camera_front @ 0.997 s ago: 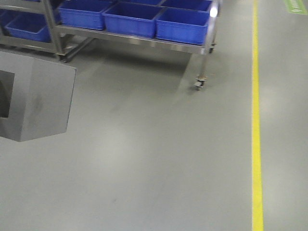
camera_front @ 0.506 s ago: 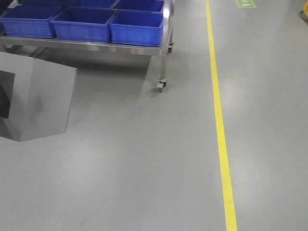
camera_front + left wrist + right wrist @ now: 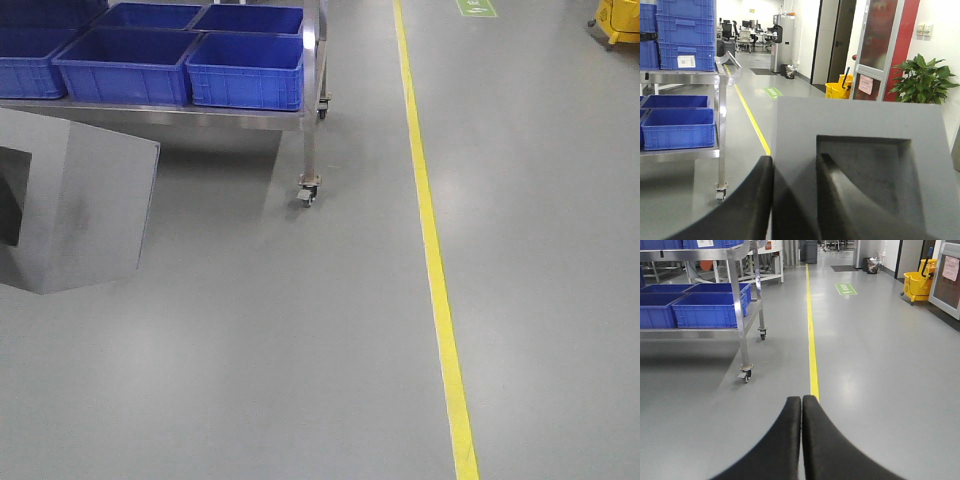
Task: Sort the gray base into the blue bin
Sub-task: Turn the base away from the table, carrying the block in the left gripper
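Left jaws clenched on gray base (image 3: 800, 120) wall, base between them; right jaws pressed together, empty.

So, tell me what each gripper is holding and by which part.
The left gripper holds the gray base by the wall beside its recessed window: one finger in the window, one outside. The right gripper is shut on nothing.

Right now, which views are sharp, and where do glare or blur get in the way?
Front view: sharp, evenly lit, faint sheen on the floor, gray base cropped by the left edge. Left wrist view: left claw dark and soft against the base, far office washed out. Right wrist view: shut right claw soft, pale glare on the floor beside the yellow line.
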Motion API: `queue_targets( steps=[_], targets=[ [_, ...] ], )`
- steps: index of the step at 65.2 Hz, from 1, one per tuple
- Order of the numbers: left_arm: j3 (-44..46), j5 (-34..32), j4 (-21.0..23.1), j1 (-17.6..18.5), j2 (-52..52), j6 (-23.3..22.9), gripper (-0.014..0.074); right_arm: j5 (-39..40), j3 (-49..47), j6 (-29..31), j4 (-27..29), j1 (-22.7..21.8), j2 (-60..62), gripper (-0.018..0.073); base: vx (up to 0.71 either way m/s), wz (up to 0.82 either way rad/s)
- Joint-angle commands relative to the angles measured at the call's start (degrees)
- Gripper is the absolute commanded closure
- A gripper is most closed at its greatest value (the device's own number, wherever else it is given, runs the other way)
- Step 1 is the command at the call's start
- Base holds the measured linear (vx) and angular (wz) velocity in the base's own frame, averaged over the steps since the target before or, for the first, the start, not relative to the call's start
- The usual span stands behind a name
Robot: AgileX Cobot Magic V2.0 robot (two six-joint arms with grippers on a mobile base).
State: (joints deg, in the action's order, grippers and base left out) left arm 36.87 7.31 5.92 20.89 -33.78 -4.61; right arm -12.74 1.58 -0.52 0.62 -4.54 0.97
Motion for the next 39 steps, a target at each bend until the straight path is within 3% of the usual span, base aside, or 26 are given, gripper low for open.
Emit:
queue_targets(
  steps=[1,39],
  targets=[
    [1.87,-6.13,0.69,0.06,-0.16,-0.39,0.0603,4.29,0.07,0.52,-0.31,-0.12,-0.18,0.0564,0.30,-0.07],
    [1.87,-6.13,0.69,0.06,-0.16,-0.39,0.0603,4.29,0.07,0.52,-0.31,-0.12,-0.18,0.0564,0.33,-0.10]
  ],
)
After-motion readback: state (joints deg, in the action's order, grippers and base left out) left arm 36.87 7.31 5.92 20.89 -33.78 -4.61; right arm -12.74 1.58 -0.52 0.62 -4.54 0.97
